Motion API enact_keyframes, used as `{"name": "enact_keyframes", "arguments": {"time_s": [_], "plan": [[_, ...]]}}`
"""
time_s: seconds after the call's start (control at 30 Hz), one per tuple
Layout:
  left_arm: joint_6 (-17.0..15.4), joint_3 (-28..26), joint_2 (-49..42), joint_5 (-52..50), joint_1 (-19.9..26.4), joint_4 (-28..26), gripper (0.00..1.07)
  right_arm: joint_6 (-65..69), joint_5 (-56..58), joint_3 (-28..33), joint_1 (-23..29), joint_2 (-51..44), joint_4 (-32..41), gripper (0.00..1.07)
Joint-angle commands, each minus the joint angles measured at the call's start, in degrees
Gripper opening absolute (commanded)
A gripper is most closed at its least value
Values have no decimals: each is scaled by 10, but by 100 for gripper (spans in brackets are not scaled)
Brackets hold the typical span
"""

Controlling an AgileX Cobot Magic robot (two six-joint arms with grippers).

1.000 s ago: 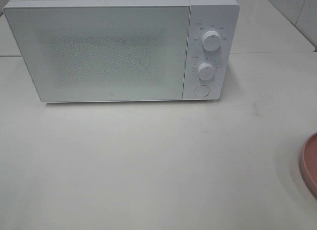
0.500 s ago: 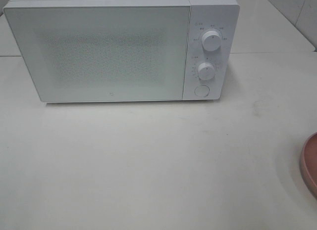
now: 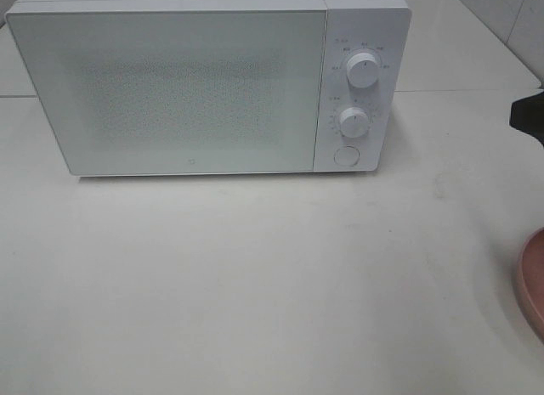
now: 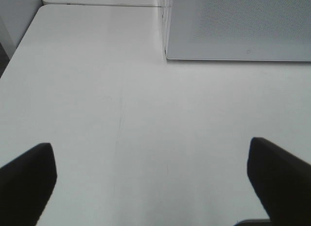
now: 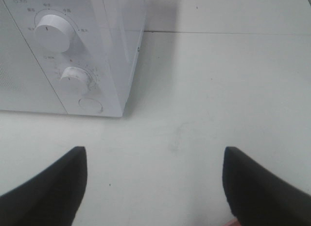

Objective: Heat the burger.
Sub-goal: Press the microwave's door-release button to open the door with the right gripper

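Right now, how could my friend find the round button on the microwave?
Find the big white microwave. Its right side has an upper knob and a lower knob; the button sits just under the lower one. Unlike them, it is flat with no marks around it.

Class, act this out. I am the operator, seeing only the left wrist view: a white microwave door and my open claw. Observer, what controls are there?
Observer: The microwave has an upper dial and a lower dial above a round button, on its right panel.
Operator: Where is the right claw?
Observer: The right claw hangs open, right of the microwave.
Operator: Any burger?
Observer: None in view; only a pink plate's rim, at the high view's right edge.
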Motion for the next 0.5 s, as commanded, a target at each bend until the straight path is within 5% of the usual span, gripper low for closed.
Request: {"name": "enact_keyframes", "arguments": {"time_s": [0.03,0.5], "plan": [[0,2,-12,-10,0,-1,100,-9,-105,22,-1,38,-5,75],[0,2,-12,-10,0,-1,100,-46,-383,100,-1,164,15,75]]}}
